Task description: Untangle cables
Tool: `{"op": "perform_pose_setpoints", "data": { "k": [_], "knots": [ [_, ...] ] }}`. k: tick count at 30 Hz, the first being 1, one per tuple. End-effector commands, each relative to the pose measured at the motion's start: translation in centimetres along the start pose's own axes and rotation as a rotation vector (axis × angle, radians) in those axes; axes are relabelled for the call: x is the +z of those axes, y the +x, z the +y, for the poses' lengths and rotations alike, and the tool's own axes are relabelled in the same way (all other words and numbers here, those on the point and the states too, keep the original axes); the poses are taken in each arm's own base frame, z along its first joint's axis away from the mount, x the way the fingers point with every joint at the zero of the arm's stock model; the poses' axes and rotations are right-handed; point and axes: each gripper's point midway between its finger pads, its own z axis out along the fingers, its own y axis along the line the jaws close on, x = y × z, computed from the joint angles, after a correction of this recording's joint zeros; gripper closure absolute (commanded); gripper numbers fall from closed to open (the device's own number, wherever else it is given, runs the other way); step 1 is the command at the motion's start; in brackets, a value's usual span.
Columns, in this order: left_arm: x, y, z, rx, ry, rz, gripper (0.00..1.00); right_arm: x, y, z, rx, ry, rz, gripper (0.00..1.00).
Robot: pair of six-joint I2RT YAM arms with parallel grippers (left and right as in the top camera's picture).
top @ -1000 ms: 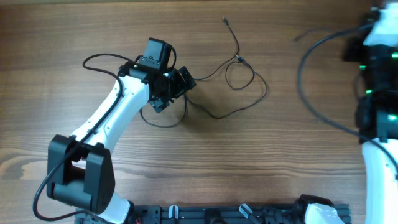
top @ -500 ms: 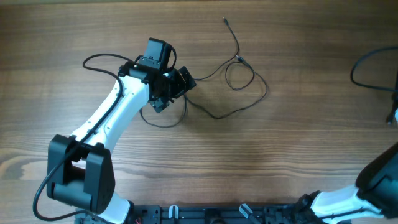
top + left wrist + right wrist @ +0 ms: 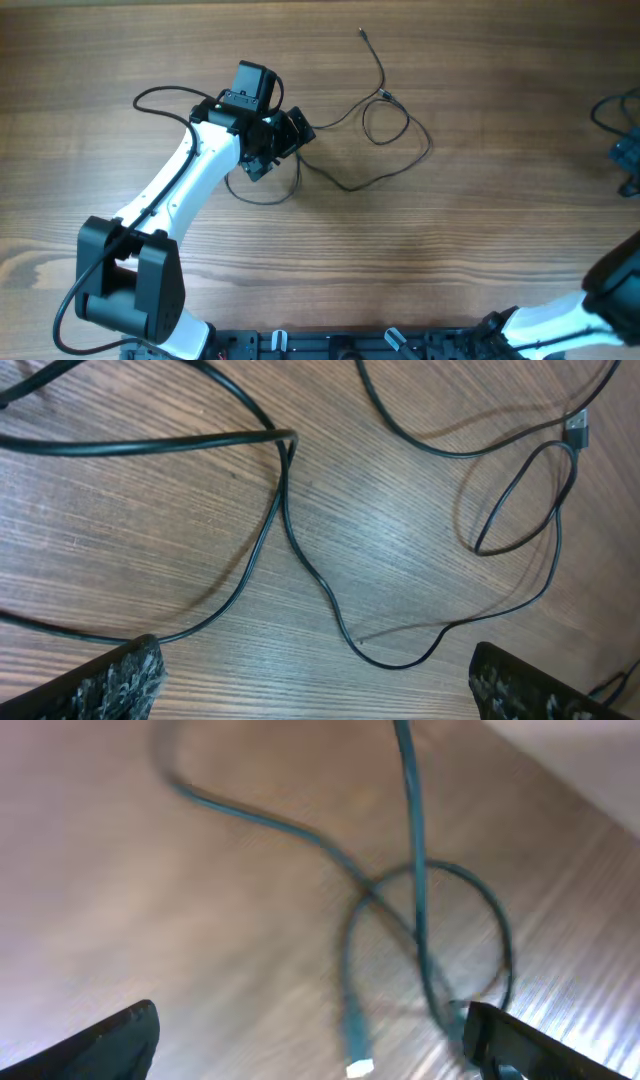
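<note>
Left gripper (image 3: 320, 680) is seen spread wide, fingers at the bottom corners of the left wrist view – nothing is pinched. It is held low over the table (image 3: 480, 250), left of centre, at the end of the white left arm (image 3: 190, 185).

The cable (image 3: 286, 480) is laid loose on the wood under and in front of that gripper. Two strands are run close together between the fingers, and one of them bends off into a shallow curve. A small closed loop is formed further right, beside a silvery plug (image 3: 578, 428). From overhead, one free end (image 3: 362, 33) is seen toward the table's far edge, with the strand trailing down to the loop near mid-table and back toward the left gripper.

Right gripper (image 3: 300, 1045) is shown with fingers well apart, nothing between them; the view is blurred. A second cable (image 3: 420, 870) is seen below it at the far right side of the table – crossed over itself in a loop, one pale plug tip (image 3: 355, 1065) at the frame's lower edge. It cannot be told whether it touches the fingers.
</note>
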Motion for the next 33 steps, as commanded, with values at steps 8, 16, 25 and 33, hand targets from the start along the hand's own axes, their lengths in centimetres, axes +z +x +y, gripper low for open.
{"op": "perform_pose_setpoints", "data": {
  "k": [8, 16, 25, 33],
  "knots": [
    [0.4, 0.1, 0.3, 0.012, -0.016, 0.003, 0.00, -28.1, -2.3, 11.2, 0.195, -0.819, -0.171, 0.00],
    [0.4, 0.1, 0.3, 0.012, -0.016, 0.003, 0.00, -35.2, 6.7, 12.2, 0.132, -0.879, -0.016, 0.00],
    [0.4, 0.1, 0.3, 0.012, -0.016, 0.003, 0.00, -36.1, 13.0, 12.0, -0.035, -0.895, 0.142, 0.00],
    [0.4, 0.1, 0.3, 0.012, -0.016, 0.003, 0.00, -38.0, 15.1, 12.8, -0.018, -1.003, 0.246, 0.00]
  ]
}}
